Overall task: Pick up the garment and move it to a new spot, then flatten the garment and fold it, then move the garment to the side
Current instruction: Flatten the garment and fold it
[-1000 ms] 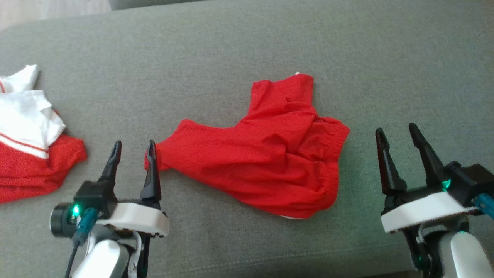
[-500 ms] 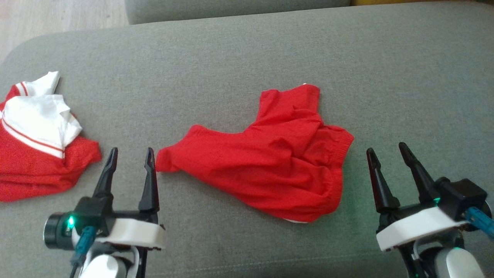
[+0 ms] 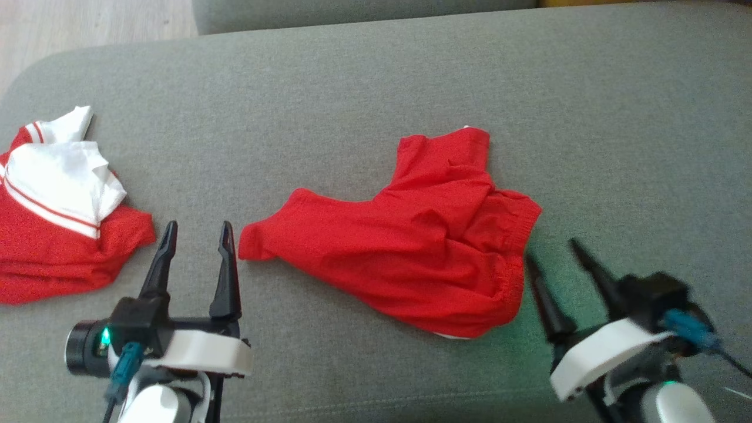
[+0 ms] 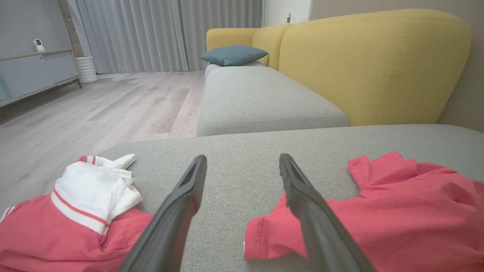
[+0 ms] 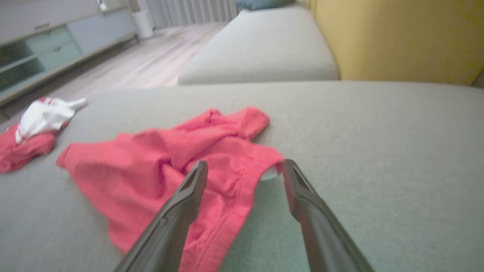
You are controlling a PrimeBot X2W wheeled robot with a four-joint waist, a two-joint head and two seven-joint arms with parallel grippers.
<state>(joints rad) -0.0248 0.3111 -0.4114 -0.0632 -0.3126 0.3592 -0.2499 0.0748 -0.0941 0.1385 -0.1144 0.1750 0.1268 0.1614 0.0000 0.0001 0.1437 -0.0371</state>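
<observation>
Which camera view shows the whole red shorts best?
The head view: the red shorts lie whole and sharp, seen from above. The left wrist view cuts them off at its right edge, with a finger in front. The right wrist view is blurred, and its fingers cover the near part.

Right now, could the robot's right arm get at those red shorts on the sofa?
Probably yes: the right gripper is open, close beside the red shorts, and nothing on the cushion blocks it.

blurred: right gripper [image 3: 551,250], smeared | cut off: red-and-white garment [image 3: 53,252] at cushion's [image 3: 352,88] left edge; frame crops it | mostly hidden: white patch [image 3: 449,336] under red shorts' [image 3: 411,252] near hem
</observation>
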